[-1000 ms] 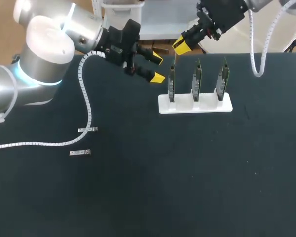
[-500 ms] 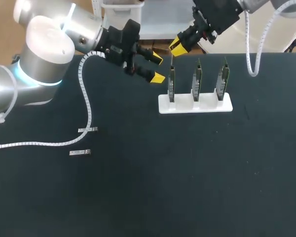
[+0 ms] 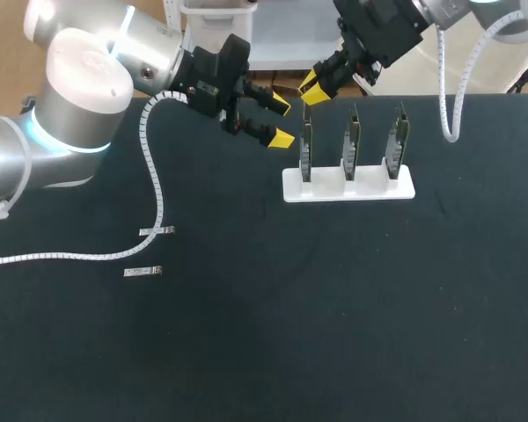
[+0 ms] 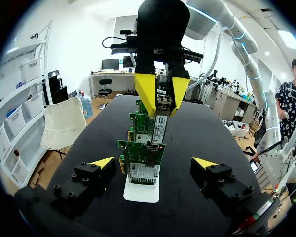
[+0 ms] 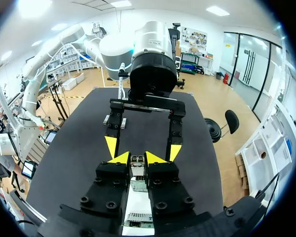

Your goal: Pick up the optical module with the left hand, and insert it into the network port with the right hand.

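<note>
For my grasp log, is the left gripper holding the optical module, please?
No, the left gripper is open; the right gripper holds the optical module.

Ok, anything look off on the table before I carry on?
Nothing damaged or spilled. The three cards stand upright in the white holder. The right gripper grips the optical module. Only oddity: two small metal pieces lie loose by the left arm's cable on the table.

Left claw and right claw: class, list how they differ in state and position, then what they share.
The left claw is open and empty; the right claw is shut on the optical module. The left claw sits beside the card rack; the right claw hangs above its end card. Both have yellow tips.
</note>
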`<state>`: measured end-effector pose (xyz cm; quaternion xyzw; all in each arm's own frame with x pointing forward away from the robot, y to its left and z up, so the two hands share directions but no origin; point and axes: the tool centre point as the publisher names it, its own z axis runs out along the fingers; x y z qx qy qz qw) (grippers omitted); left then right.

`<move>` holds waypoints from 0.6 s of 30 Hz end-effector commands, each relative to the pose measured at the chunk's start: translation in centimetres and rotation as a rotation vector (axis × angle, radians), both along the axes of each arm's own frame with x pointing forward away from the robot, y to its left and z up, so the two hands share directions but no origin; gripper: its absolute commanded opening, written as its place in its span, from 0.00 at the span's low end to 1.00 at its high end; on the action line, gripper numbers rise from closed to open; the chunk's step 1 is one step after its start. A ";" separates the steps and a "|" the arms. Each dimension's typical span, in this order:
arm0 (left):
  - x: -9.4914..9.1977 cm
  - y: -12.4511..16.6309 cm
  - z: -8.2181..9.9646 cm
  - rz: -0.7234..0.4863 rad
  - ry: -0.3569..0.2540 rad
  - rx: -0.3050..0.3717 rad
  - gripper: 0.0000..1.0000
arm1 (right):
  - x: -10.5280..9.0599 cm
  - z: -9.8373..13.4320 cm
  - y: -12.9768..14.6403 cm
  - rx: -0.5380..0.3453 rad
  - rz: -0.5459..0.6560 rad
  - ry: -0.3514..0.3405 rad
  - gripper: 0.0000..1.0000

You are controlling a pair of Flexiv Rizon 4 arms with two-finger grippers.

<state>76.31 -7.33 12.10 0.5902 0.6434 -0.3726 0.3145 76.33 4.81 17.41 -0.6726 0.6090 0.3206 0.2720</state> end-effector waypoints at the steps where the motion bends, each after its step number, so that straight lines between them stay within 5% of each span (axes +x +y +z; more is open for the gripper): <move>1: 0.1 -0.1 0.1 -0.001 0.003 0.005 1.00 | -0.4 -0.1 0.1 -0.006 -0.011 -0.010 0.00; 18: 0.1 -0.1 0.1 -0.001 0.003 0.005 1.00 | -0.2 -0.2 -0.1 -0.033 -0.014 -0.046 0.00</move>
